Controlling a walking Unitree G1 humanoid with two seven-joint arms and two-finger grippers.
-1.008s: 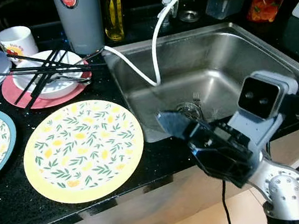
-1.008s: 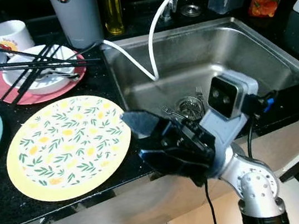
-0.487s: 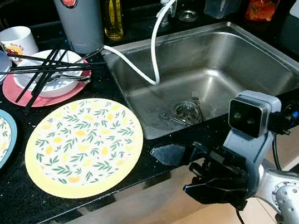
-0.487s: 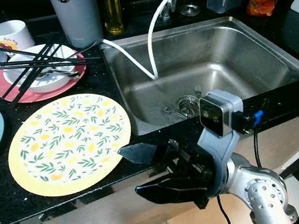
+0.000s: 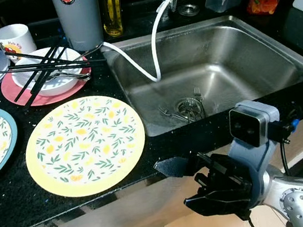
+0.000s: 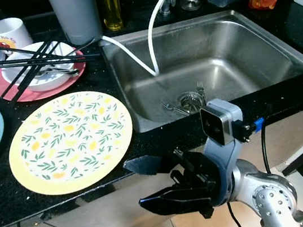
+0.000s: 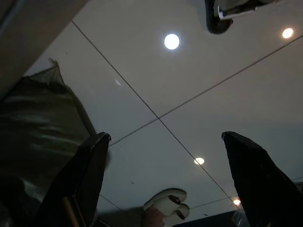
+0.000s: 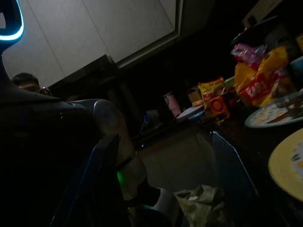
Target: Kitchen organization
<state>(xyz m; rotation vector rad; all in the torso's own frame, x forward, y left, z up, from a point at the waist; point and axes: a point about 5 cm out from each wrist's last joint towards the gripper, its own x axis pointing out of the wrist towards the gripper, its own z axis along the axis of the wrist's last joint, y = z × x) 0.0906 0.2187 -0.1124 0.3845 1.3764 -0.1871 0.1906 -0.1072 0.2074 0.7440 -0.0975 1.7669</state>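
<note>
Plate (image 5: 85,144) sits just inside the desk (image 5: 17,208) edge near your right gripper (image 6: 153,182), jaws open and empty; lifting carelessly could knock it off.

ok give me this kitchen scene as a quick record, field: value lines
setting: black counter with steel sink
sink contents: forks by the drain, white hose hanging in
counter front: yellow floral plate, bare
counter far left: pink plate under white bowl crossed by black chopsticks
behind: mug, grey tumbler, oil bottle
right gripper: open, just past the counter edge, holding nothing
left gripper: open, over the floor
</note>
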